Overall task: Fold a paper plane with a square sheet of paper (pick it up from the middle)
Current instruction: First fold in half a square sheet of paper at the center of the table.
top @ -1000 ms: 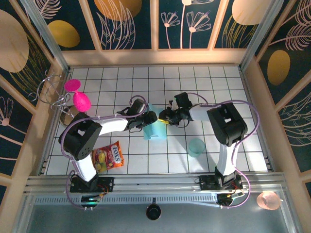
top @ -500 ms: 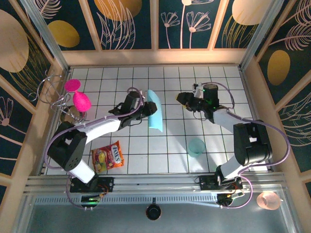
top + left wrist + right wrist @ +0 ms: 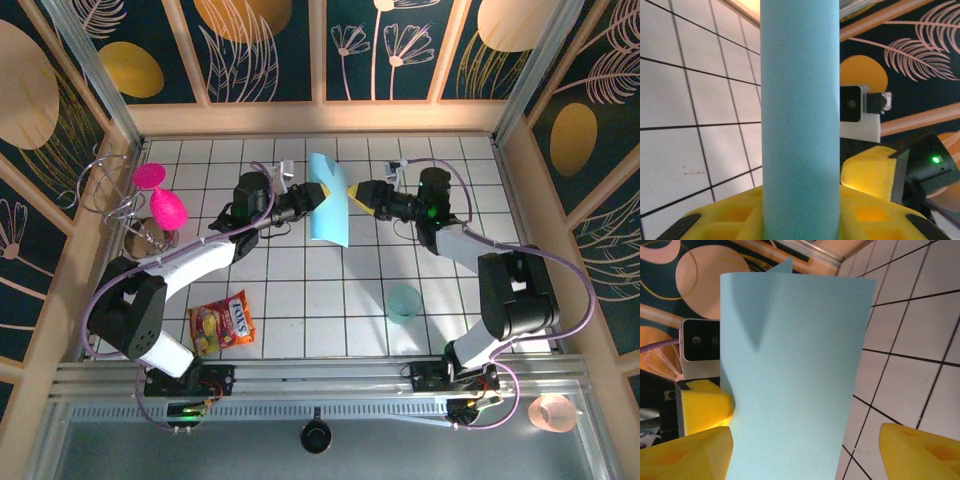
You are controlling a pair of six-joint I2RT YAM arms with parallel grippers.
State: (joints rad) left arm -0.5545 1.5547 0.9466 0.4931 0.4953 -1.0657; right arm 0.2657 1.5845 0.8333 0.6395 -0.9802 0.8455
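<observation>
Pinching with the jaws of the left gripper [image 3: 308, 199] on a thin matte light-blue sheet of paper [image 3: 328, 202], folded into a tall narrow panel with a pointed top corner. Held aloft over the white tiled table [image 3: 300, 300], toward the far middle, upright and slightly tilted. Seen from the left wrist as a straight vertical band rising from between yellow foam pads [image 3: 730, 220] that flank it on both sides at its foot. Spread wide with the jaws of the right gripper [image 3: 357, 196], just beside the paper's right side and facing the left gripper across it. From the right wrist, shows its own yellow fingertips [image 3: 920, 450] standing well apart, low on either side of the panel, neither clearly touching it. Shows also one yellow pad of the left gripper pressed against the panel's left edge, with a white-framed camera block [image 3: 700, 347] behind. Marked on the panel's upper left by a triangular shadow, below a small peak of paper poking up behind the top edge. Elsewhere on the table: a round translucent teal cup [image 3: 404, 302] on the right, nearer the arm bases and well apart from the paper; a crinkled orange-and-red snack packet [image 3: 222, 322] near the left arm's base; two bright-pink rounded pieces [image 3: 150, 176] by a bent wire stand [image 3: 105, 190] at the far left edge
</observation>
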